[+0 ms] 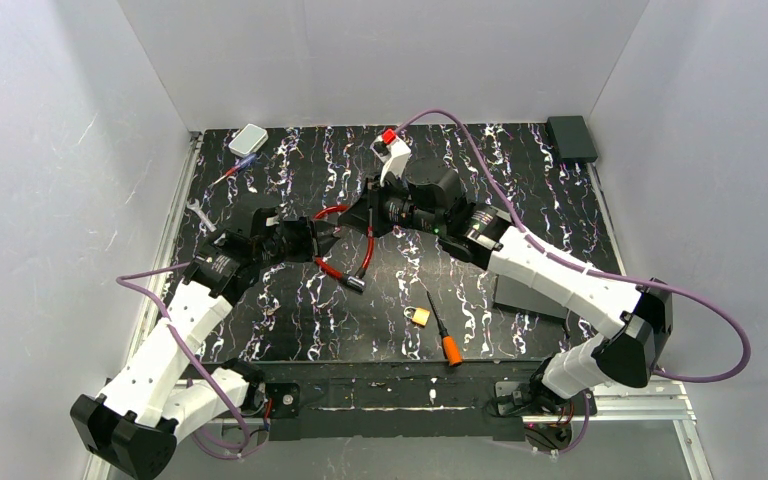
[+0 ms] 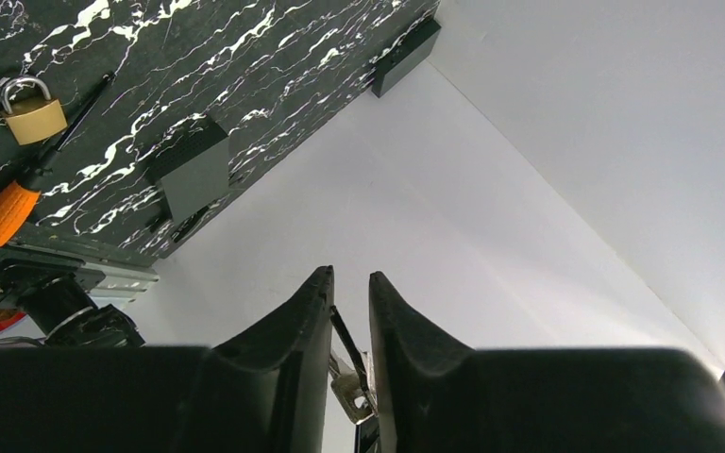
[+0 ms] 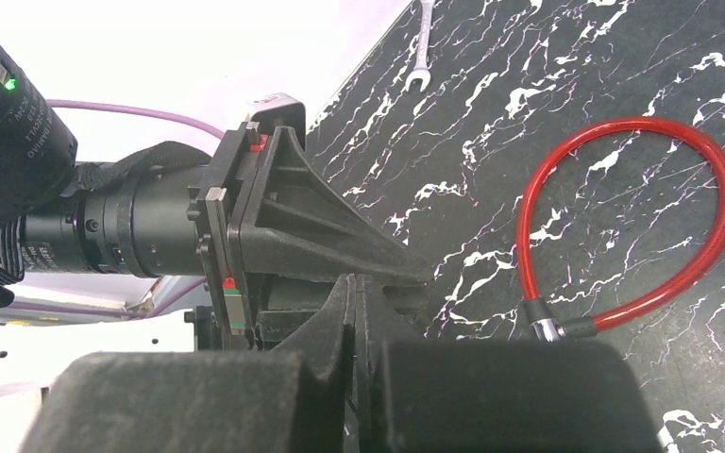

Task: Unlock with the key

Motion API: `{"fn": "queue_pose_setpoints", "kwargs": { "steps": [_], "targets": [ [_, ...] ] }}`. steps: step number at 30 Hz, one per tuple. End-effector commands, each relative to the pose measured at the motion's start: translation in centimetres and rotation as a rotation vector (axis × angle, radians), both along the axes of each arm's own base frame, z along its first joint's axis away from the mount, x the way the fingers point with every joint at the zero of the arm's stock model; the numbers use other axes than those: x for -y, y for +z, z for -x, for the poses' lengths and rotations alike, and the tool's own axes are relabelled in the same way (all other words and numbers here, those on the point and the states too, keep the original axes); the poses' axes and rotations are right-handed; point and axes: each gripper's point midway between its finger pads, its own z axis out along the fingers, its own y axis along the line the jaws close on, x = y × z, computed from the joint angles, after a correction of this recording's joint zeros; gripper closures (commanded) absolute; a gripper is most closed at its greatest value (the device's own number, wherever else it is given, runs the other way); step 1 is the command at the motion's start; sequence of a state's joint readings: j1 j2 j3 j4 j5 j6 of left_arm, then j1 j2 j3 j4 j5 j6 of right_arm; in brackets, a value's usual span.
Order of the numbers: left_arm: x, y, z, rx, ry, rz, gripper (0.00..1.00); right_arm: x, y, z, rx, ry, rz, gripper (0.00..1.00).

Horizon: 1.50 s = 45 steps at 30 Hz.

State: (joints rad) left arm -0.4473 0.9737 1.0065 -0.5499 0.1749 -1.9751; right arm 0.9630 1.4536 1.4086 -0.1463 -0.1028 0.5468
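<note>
The key (image 2: 351, 394), a small silvery piece on a thin dark ring, sits slantwise between the fingers of my left gripper (image 2: 351, 276), touching both pads; the jaws are nearly closed on it. In the top view the left gripper (image 1: 325, 240) hovers mid-table over a red cable lock (image 1: 369, 248), tip to tip with my right gripper (image 1: 358, 218). The right gripper (image 3: 356, 280) has its fingers pressed together with nothing visible between them, right beside the left gripper's body. A small brass padlock (image 1: 419, 316) (image 2: 33, 115) lies apart near the front edge.
An orange-handled screwdriver (image 1: 450, 348) lies beside the padlock. A grey wedge block (image 1: 525, 295) sits under the right arm. A wrench (image 1: 198, 210) lies at the left edge, a white box (image 1: 248, 138) at the back left and a black box (image 1: 571, 138) at the back right.
</note>
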Motion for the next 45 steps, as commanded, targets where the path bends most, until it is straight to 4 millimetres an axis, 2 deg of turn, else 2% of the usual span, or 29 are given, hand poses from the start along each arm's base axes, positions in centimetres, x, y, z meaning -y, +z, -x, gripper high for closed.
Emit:
{"fn": "queue_pose_setpoints", "kwargs": {
  "steps": [1,3,5,12,13,14,15,17,19,25,31,37,45],
  "targets": [
    [-0.8,0.8,0.1,0.016,0.027,-0.022,0.84,0.4,3.0,0.4,0.055,0.008,-0.077,0.99],
    [-0.8,0.9,0.1,0.019,0.028,-0.025,0.89,0.4,3.0,0.5,0.054,0.013,-0.077,0.99],
    [-0.9,1.0,0.0,0.024,0.027,-0.028,0.99,0.3,2.9,0.6,0.051,0.020,-0.076,0.99],
    [-1.3,1.7,-0.5,0.084,0.016,-0.096,1.00,0.5,2.9,1.2,0.043,0.043,-0.070,0.99],
    [-1.5,2.0,-0.7,0.114,0.009,-0.126,1.00,0.7,3.0,1.2,0.041,0.042,-0.064,0.95],
    [-1.7,2.4,-1.0,0.144,0.005,-0.157,1.00,0.8,3.1,1.3,0.044,0.044,-0.056,0.84],
    [-2.0,2.8,-1.3,0.181,-0.002,-0.195,1.00,1.1,3.3,1.4,0.048,0.040,-0.050,0.67],
    [-2.8,4.1,-2.0,0.285,-0.008,-0.290,1.00,1.8,3.7,1.2,0.057,0.017,-0.049,0.40],
    [-3.3,5.8,-2.8,0.400,-0.010,-0.357,1.00,2.6,4.8,1.3,0.069,0.001,-0.081,0.32],
    [-3.5,11.1,-4.0,0.779,-0.049,-0.509,1.00,3.3,8.2,1.9,0.106,0.054,-0.185,0.27],
    [-1.6,17.0,-2.7,1.186,-0.128,-0.535,1.00,3.5,11.6,1.4,0.030,0.194,-0.363,0.26],
    [0.0,20.0,-0.7,1.415,-0.263,-0.597,1.00,2.5,13.5,1.5,-0.011,0.304,-0.432,0.28],
    [0.9,21.2,-0.7,1.462,-0.287,-0.568,1.00,1.5,14.9,2.2,-0.034,0.405,-0.485,0.33]
  ]
}}
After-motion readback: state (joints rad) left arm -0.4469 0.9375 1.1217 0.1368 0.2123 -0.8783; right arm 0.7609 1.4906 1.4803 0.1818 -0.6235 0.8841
